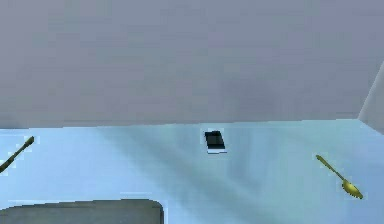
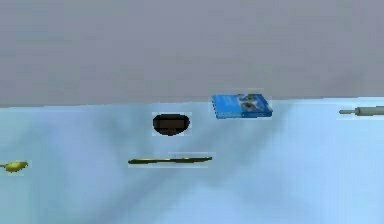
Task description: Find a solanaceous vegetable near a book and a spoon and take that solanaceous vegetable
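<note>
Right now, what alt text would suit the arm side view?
A small dark rounded object sits on a pale blue tabletop, near a flat blue book; a long thin dark object lies in front of them.

Pale blue tabletop; grey-lilac wall; blue book, white patches; golden spoon; dark brown lump; black-and-white slab; olive strip.

On a pale blue tabletop: small dark flat slab, perhaps a phone, near the far edge; gold spoon at the forward view's right. In the arm side view, blue book at the far edge, dark round lump near it, long thin dark strip nearer.
</note>
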Robot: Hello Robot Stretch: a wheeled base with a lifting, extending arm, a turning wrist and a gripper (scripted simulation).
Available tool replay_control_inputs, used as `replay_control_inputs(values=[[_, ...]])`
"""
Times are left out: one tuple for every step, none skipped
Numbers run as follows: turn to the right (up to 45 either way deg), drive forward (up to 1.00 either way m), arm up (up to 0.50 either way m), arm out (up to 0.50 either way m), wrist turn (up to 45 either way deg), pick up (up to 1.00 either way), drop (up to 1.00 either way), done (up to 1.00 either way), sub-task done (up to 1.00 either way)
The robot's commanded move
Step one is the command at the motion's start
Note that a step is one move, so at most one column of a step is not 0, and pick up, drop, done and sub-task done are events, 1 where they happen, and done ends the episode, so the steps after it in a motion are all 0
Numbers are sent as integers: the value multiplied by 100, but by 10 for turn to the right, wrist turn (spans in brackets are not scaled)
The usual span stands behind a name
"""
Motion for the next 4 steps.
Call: replay_control_inputs(values=[[0, 0, 38, 0, 0, 0, 0, 0, 0], [0, 0, 0, 30, 0, 0, 0, 0, 0], [0, 0, 0, 0, 450, 0, 0, 0, 0], [0, 0, 0, 0, 450, 0, 0, 0, 0]])
